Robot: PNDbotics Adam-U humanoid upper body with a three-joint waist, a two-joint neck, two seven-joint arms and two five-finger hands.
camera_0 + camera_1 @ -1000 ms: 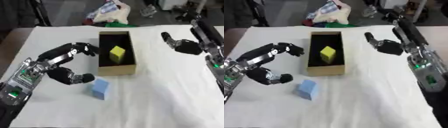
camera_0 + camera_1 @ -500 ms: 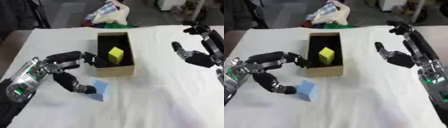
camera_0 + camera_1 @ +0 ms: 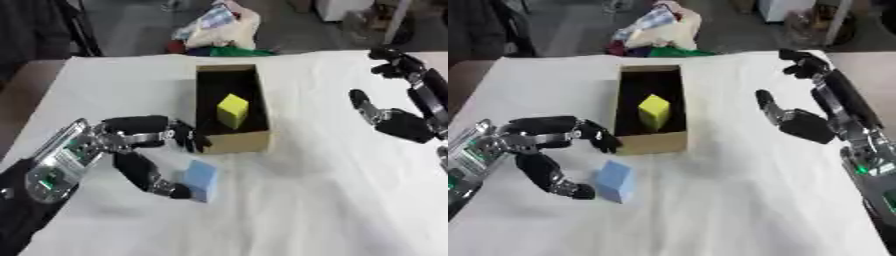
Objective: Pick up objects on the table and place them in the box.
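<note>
A light blue block (image 3: 201,179) lies on the white tablecloth just in front of the cardboard box (image 3: 241,142). A yellow block (image 3: 232,110) stands inside the box. My left hand (image 3: 133,150) is at the blue block's left side, open, its thumb tip touching the block's left face and its fingers arched above toward the box's front corner. My right hand (image 3: 802,123) hovers open to the right of the box, fingers up, holding nothing.
A pile of bags and coloured cloth (image 3: 219,30) lies beyond the table's far edge. The white cloth (image 3: 332,200) spreads wide in front and to the right of the box.
My left hand has come down and closer to the blue block, its thumb now against it. My right hand has drawn back to the right, away from the box.
</note>
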